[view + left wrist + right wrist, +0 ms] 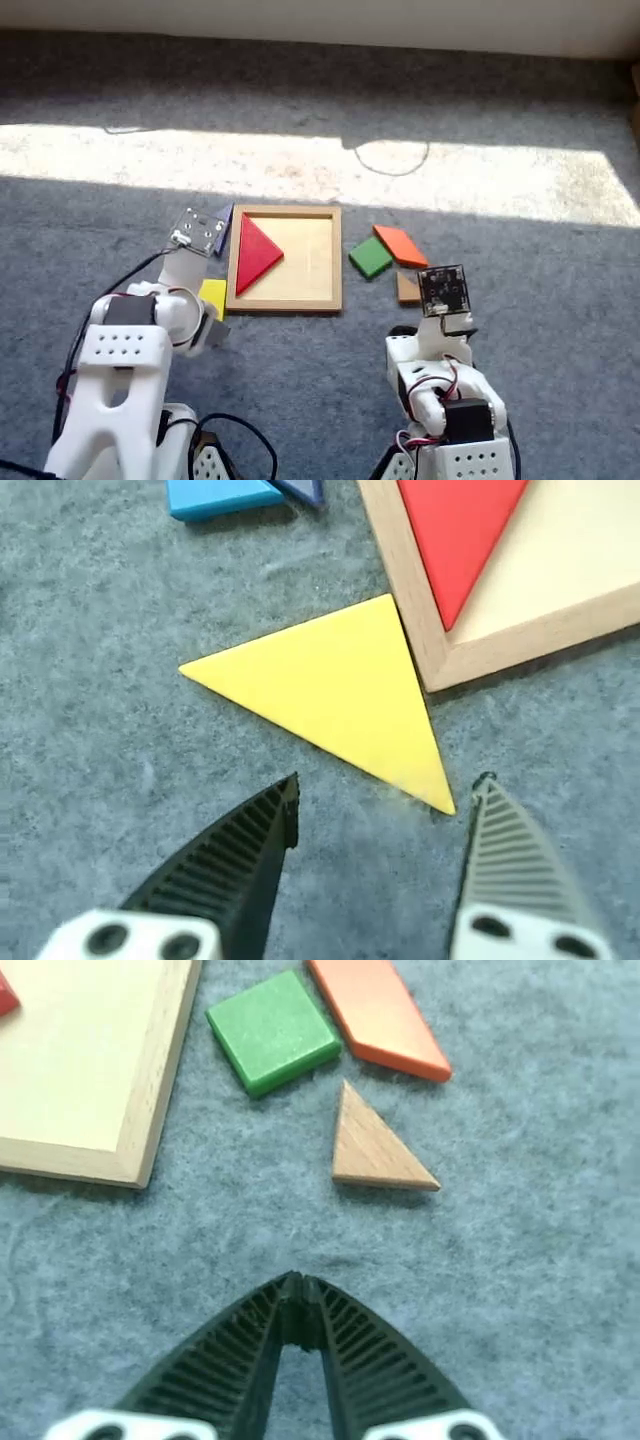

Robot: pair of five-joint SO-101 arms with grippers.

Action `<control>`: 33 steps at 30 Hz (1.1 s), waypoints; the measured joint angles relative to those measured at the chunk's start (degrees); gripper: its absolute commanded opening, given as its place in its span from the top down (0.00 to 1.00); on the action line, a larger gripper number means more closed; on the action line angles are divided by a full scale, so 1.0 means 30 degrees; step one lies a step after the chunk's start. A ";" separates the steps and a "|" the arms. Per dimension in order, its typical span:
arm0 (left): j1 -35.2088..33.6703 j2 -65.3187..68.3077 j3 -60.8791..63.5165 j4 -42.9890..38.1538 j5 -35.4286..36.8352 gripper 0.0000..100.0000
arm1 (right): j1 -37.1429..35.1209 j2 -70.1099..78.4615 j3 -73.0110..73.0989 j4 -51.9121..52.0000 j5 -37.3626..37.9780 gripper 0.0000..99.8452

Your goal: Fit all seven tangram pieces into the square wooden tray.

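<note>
Starting high, the tray (285, 302) holds only the red triangle (256, 252) in its left half; the yellow triangle (213, 295) lies outside, against its near-left corner. In the left wrist view, the left gripper (388, 780) hangs open over the yellow triangle's near corner. The step in hand seems to be picking it up, so the jaws should straddle a narrow part away from the tray rim and close squarely to stop the thin piece skidding. In the right wrist view, the right gripper (300, 1285) is closed and empty, apart from the wood triangle (375, 1150), green square (272, 1030) and orange piece (378, 1010).
</note>
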 measured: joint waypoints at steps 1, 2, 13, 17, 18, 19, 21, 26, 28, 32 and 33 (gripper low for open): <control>0.0000 0.0498 0.0176 -0.0527 0.0000 0.79 | 0.0029 0.0000 0.0000 0.0000 0.0000 0.99; 0.0000 0.1026 0.0352 -0.1114 -0.0029 0.79 | 0.0117 0.0000 0.0000 0.0000 0.0000 0.99; -0.4103 0.2755 0.0615 -0.3165 -0.1084 0.81 | 0.0147 0.0000 0.0000 0.0352 0.0000 0.99; -0.6974 0.2051 0.0586 -0.3165 -0.2520 0.80 | 0.0147 0.0000 0.0000 0.0410 0.0000 0.99; -0.7590 0.1758 0.0469 -0.3165 -0.2667 0.79 | 0.0147 0.0000 0.0000 0.0410 0.0000 0.99; -0.8117 0.1407 0.0234 -0.3165 -0.2725 0.77 | 0.0147 0.0000 0.0000 0.0410 0.0000 0.99; -0.8615 0.0674 -0.0352 -0.3136 -0.2784 0.72 | 0.0147 0.0000 0.0000 0.0410 0.0000 0.99; -0.8234 -0.0088 -0.2403 -0.0293 -0.1289 0.71 | 0.0147 0.0000 0.0000 0.0410 0.0000 0.99; -0.7502 -0.0088 -0.3282 0.0938 -0.1114 0.71 | 0.0147 0.0000 0.0000 0.0410 0.0000 0.99; -0.5714 -0.0088 -0.4073 0.1905 -0.1026 0.71 | 0.0147 0.0000 0.0000 0.0410 0.0000 0.99; -0.5333 -0.0088 -0.4103 0.1905 -0.1026 0.71 | 0.0147 0.0000 0.0000 0.0410 0.0000 0.99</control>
